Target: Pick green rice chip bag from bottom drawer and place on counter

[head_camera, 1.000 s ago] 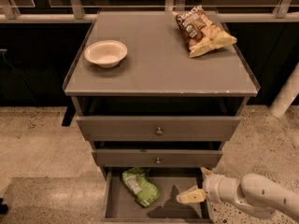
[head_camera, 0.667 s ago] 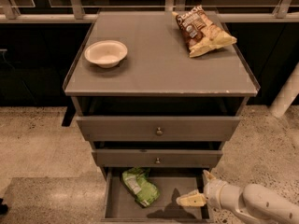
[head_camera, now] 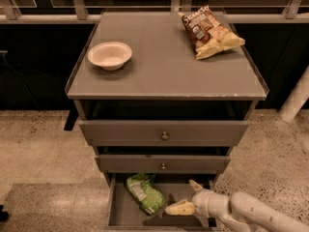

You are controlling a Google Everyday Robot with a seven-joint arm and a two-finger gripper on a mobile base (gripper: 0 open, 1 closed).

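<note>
I see the green rice chip bag (head_camera: 145, 193) lying flat in the bottom drawer (head_camera: 116, 211), which is pulled out. The bag sits just left of the jaws, near the lower fingertip, but I cannot tell whether they touch. It lies toward the drawer's left half with its white label panel facing up.

The gripper (head_camera: 180, 196) is inside the drawer's right half, and its arm (head_camera: 251, 214) comes in from the lower right. The jaws stand wide: 1 finger points left toward the bag and the other points up toward the drawer above. Nothing is between them.

Bare grey drawer floor lies below and left of the jaws, up to the drawer's front lip. The drawer's left wall is beyond the bag.

Directly above the jaws are the 2 upper drawers, each partly open with a small round knob (head_camera: 163, 166). The lower of them overhangs the back of the bottom drawer.

Higher up is the counter (head_camera: 174, 66), flat grey with a pale chipped front edge. A pale bowl (head_camera: 110, 55) sits up and left of the jaws. A brown-and-cream chip bag (head_camera: 208, 32) lies up and slightly right, near the back edge. The middle and front of the top between them are bare.

Speckled terrazzo floor (head_camera: 38, 144) spreads on both sides of the cabinet. A white post (head_camera: 295, 100) stands up and right of the jaws, and a railing runs along the dark back wall.
</note>
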